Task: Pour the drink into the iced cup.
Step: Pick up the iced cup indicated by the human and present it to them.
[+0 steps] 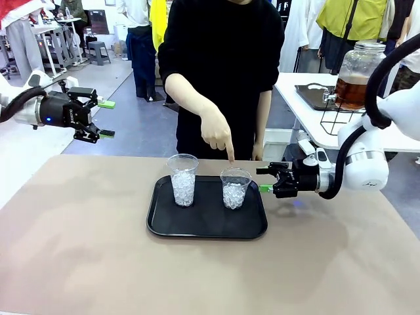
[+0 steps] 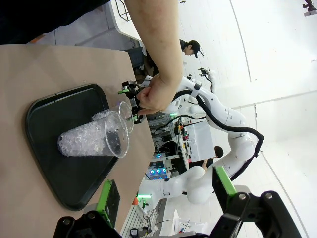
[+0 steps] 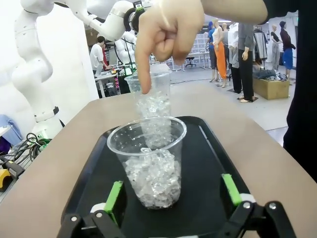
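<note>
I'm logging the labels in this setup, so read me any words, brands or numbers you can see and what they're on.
No text can be read.
The pointed-at iced cup, the other iced cup and the black tray: no print.
The glass jar holding the drink: no label showing.
The left gripper and right gripper: any marking is too small to read.

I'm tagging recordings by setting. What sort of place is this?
Probably a robotics lab staged as a drinks counter: left gripper and right gripper flanking iced cups on a black tray, a tapped drink jar on a side table.
</note>
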